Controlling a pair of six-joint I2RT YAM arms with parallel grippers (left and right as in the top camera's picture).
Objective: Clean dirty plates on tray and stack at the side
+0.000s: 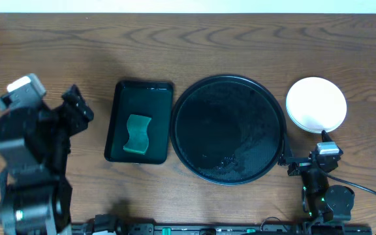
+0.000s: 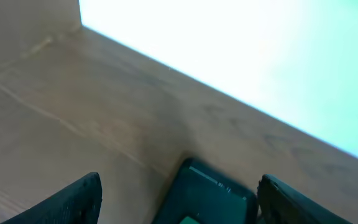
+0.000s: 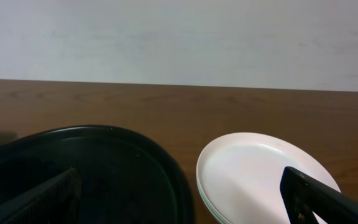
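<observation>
The round black tray (image 1: 227,129) lies mid-table with nothing on it; the right wrist view shows its glossy floor (image 3: 104,162) wet-looking and bare. The plates (image 1: 316,104) sit stacked on the wood right of the tray, a white one on top and a pale green rim showing beneath (image 3: 253,168). My right gripper (image 1: 303,147) is open just in front of the gap between tray and stack, holding nothing (image 3: 180,177). Far to the left, my left gripper (image 1: 82,108) is open and empty too (image 2: 180,183), facing the green tray.
A rectangular dark green tray (image 1: 140,121) holding a green sponge (image 1: 137,134) lies left of the black tray; its far corner shows between the left fingers (image 2: 210,193). The left arm's body (image 1: 31,156) fills the near-left corner. A pale wall borders the table's far edge.
</observation>
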